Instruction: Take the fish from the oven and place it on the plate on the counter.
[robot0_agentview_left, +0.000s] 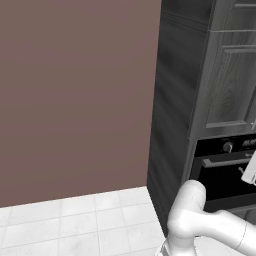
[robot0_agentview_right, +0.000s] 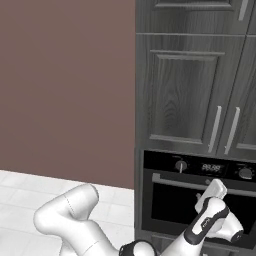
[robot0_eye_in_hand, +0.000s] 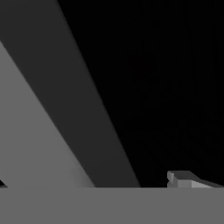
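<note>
The oven (robot0_agentview_right: 197, 200) sits low in a tall dark cabinet (robot0_agentview_right: 185, 90), and its door is shut. The arm (robot0_agentview_right: 80, 220) reaches across from the floor side, and the gripper (robot0_agentview_right: 212, 192) is right up at the grey handle (robot0_agentview_right: 175, 181) that runs along the top of the door. From the right base view I cannot see if the handle is between the jaws or just beside them. The jaws look spread wide and they hold nothing.

The fish must be inside the oven, I think, because the door is closed and the dark glass lets nothing show. The plate and the counter are somewhere off to the side.

What could go wrong? If the jaws close too high or too low, they will miss the handle and slip off. If the arm pulls at a bad angle, the door may stick or the hand may slide along the bar. The hand is also close to the knob (robot0_agentview_right: 181, 164) and the little display (robot0_agentview_right: 212, 167), so a bump there is possible.

Some things are hard to see. In the left base view the gripper (robot0_agentview_left: 249, 170) is cut off at the right edge. In the hand view there is mostly black and a grey slanted band, which may be the door and handle, but I cannot be sure. One finger tip (robot0_eye_in_hand: 181, 179) pokes up at the bottom.
</note>
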